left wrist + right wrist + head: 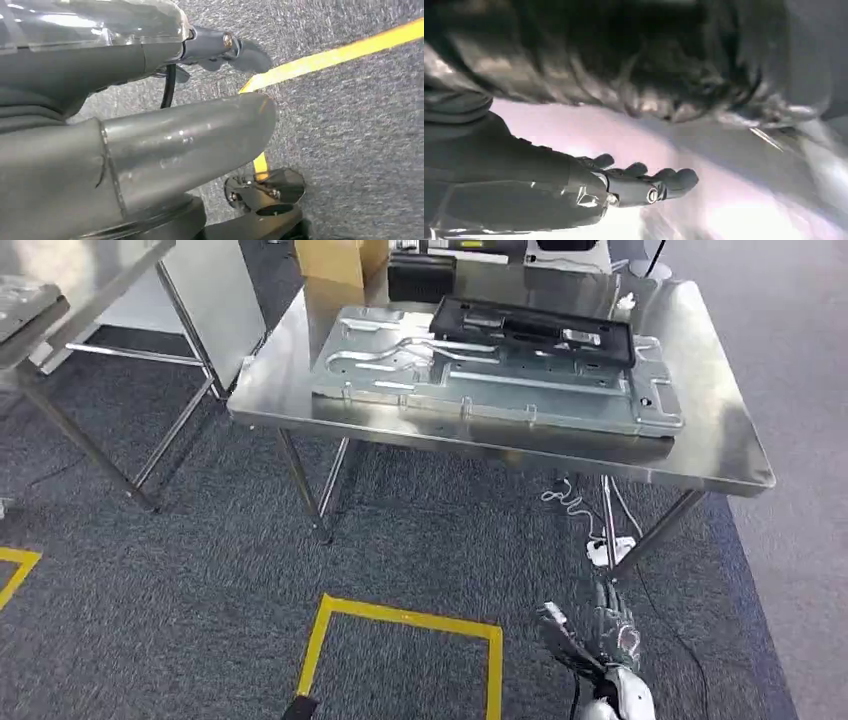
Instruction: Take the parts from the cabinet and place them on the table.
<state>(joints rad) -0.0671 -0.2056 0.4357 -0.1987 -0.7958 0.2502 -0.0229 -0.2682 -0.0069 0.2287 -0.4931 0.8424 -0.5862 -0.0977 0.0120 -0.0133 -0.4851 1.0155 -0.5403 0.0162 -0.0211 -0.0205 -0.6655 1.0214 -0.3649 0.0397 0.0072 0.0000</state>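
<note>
Grey carpet surrounds the table (715,455); its metal panel (500,375) we judge stiff, heavy, edge-gripped; right robot hand (600,635) spread, left (220,47) unclear.

The right hand (624,185) is empty, fingers (674,179) extended together against a blurred, shiny background.

You've got a shiny steel table (715,455) sitting on grey carpet (180,570). Lying flat on it is a big stamped sheet-metal panel (500,385) that covers most of the top, and a black plastic frame (530,328) rests on the panel's far side. At the table's far edge there's a cardboard box (335,260) and some dark gear next to it. Down on the carpet you'll see yellow tape lines (400,620) marking a square, plus a white cable (570,500) under the table.
</note>
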